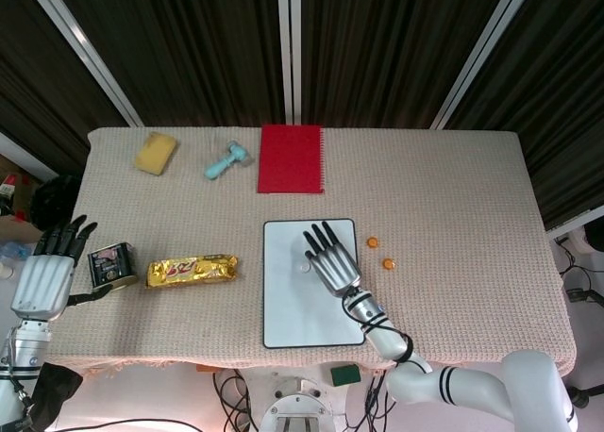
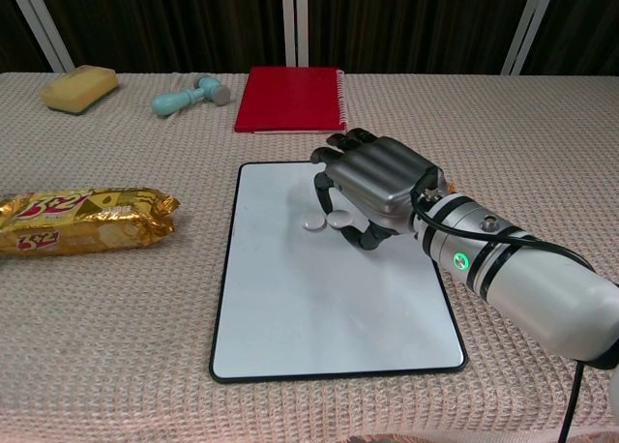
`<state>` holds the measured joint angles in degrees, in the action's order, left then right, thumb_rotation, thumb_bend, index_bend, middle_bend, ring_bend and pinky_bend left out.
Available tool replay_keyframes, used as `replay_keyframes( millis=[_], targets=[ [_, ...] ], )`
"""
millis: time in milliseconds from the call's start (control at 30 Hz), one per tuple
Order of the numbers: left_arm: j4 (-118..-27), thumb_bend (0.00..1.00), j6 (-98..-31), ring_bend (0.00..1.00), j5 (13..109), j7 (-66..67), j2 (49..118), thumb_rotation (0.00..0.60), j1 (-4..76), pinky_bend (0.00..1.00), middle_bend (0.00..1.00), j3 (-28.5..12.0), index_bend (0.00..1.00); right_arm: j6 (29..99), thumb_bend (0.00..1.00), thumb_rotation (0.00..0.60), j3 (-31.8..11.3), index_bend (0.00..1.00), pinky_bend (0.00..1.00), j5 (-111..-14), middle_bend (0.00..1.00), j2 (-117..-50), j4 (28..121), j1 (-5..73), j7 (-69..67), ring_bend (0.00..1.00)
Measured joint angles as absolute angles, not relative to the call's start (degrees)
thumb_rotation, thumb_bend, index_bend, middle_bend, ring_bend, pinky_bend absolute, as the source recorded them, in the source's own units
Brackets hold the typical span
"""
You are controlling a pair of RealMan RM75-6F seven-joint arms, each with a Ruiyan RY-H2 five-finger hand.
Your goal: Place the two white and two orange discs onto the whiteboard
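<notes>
The whiteboard (image 1: pixel 297 309) (image 2: pixel 319 308) lies flat at the table's front centre. One white disc (image 2: pixel 311 223) (image 1: pixel 303 266) lies on its upper half. My right hand (image 1: pixel 328 258) (image 2: pixel 375 185) hovers palm down over the board's top right part, with a second white disc (image 2: pixel 338 221) lying flat on the board between fingertip and thumb, right beside the first. Two orange discs (image 1: pixel 372 241) (image 1: pixel 388 262) lie on the cloth just right of the board; the chest view does not show them. My left hand (image 1: pixel 44 274) sits at the far left table edge, fingers apart, holding nothing.
A red notebook (image 1: pixel 291 158) lies behind the board. A teal tool (image 1: pixel 226 160) and a yellow sponge (image 1: pixel 156 154) lie at the back left. A gold snack pack (image 1: pixel 191 270) and a small tin (image 1: pixel 111 265) lie left of the board, the tin beside my left hand.
</notes>
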<state>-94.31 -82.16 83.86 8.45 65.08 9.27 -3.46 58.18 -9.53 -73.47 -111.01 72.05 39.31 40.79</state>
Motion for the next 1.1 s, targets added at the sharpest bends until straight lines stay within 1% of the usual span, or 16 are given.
replay_keyframes(
  millis=[533,800,1100],
  targets=[
    [-94.3,0.00,-81.9,0.01,83.7,8.5,65.1,0.485,9.4,0.12,0.03,-3.4,0.11,58.5,0.33,0.600,-9.2,0.29,0.00,-72.4,0.08,-111.1,72.6,40.3,41.8,0.00],
    [-94.3,0.00,-82.0,0.01,83.9,8.5,65.0,0.485,9.3,0.12,0.03,-3.4,0.11,58.5,0.32,0.600,-8.9,0.24,0.00,-72.2,0.08,-111.1,73.0,40.7,41.9,0.00],
    [-94.2,0.00,-81.7,0.01,83.8,8.6,65.1,0.486,9.5,0.12,0.03,-3.4,0.11,60.3,0.31,0.600,-7.8,0.21,0.00,-72.8,0.07,-108.2,77.7,39.6,42.2,0.00]
  ],
)
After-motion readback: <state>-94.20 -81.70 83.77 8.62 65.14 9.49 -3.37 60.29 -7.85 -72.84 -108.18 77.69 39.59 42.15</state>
